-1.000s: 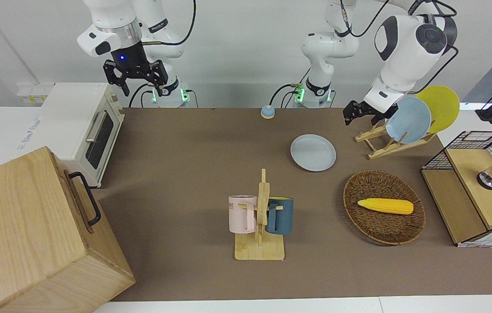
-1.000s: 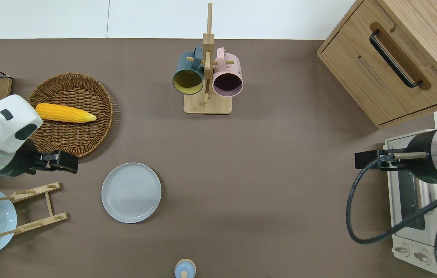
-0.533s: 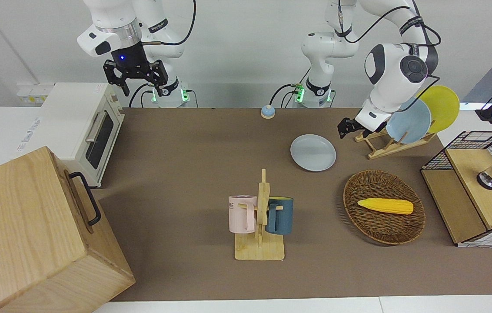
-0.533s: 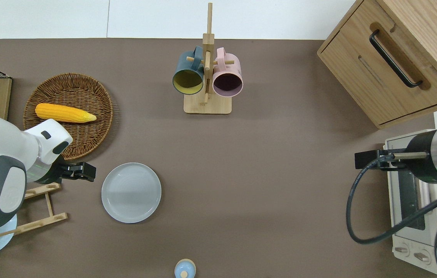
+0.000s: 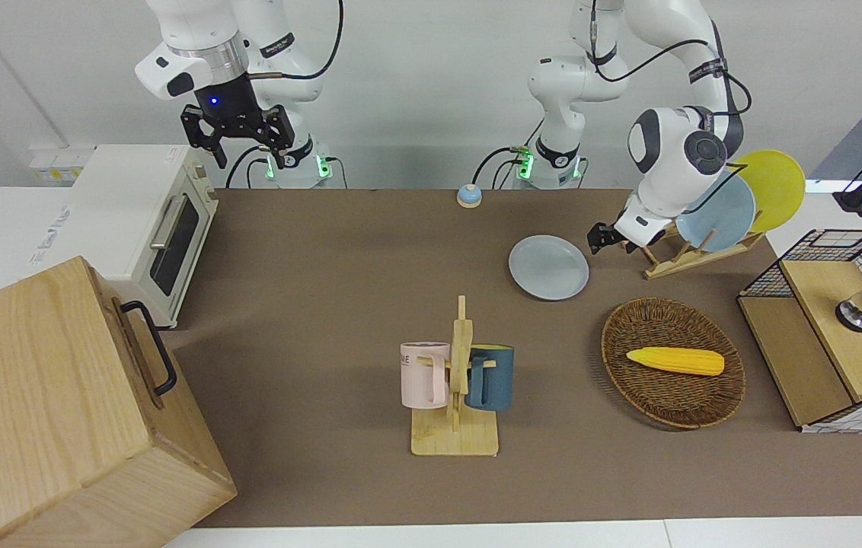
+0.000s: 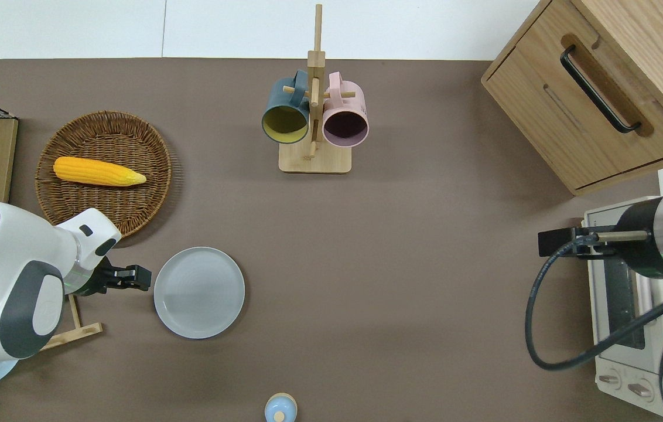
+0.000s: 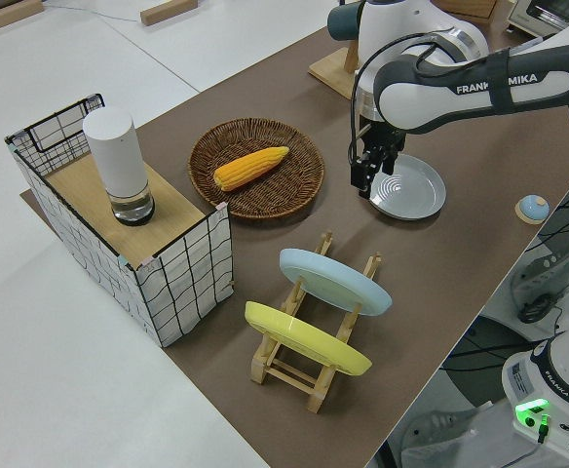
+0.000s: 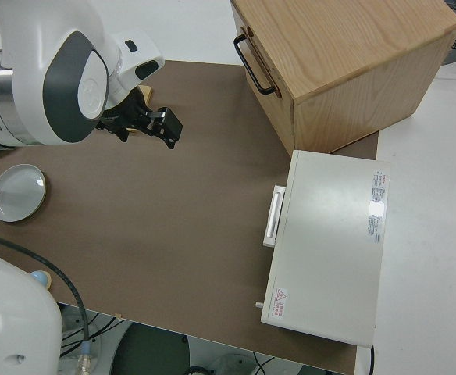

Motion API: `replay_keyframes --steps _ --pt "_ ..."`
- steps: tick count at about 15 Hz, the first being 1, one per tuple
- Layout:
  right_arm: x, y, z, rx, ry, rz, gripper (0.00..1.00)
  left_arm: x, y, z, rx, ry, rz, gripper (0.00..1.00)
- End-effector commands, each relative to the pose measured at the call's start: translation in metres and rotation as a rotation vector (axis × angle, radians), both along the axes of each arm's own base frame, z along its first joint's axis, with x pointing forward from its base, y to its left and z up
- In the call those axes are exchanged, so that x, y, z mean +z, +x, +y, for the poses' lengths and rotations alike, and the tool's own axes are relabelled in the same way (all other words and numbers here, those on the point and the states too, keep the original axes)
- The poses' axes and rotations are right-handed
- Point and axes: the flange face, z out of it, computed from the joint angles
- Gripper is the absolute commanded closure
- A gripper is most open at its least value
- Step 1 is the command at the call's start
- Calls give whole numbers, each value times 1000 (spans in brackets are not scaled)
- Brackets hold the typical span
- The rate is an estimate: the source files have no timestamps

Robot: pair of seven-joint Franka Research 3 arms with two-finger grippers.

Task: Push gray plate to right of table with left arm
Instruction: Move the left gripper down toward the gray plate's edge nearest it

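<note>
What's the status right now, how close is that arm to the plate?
Left gripper low beside the gray plate, not yet down at its rim. Right arm parked. Plate flat on the table; path toward the toaster oven open.

The gray plate (image 6: 199, 292) was a pale, faintly bluish gray on the plain matte brown table (image 6: 413, 281), while the wooden rack held a sky-blue plate (image 5: 716, 211) and a yellow plate (image 5: 774, 188). A yellow corn cob (image 6: 99, 172) lay in a dark brown woven basket (image 6: 150, 140), and a teal mug (image 6: 286, 111) with a yellow inside hung beside a pink mug (image 6: 345, 116) on a light wooden stand. The left arm (image 6: 9, 281) was white with dark gray patches and a black gripper (image 6: 132, 277), and the toaster oven (image 5: 138, 221) was white.
</note>
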Motion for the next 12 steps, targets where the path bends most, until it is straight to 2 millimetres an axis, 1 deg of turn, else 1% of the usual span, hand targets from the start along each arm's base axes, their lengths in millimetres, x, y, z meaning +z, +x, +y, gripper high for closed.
replay_keyframes --steps 1,7,12 --pt "0 -8 0 -21 9 3 5 -32 -19 5 23 -24 -10 195" --pt "0 -8 0 -21 9 3 5 -49 -30 1 50 -40 4 208" --pt "0 -8 0 -21 9 3 5 -75 -42 -1 81 -60 5 212"
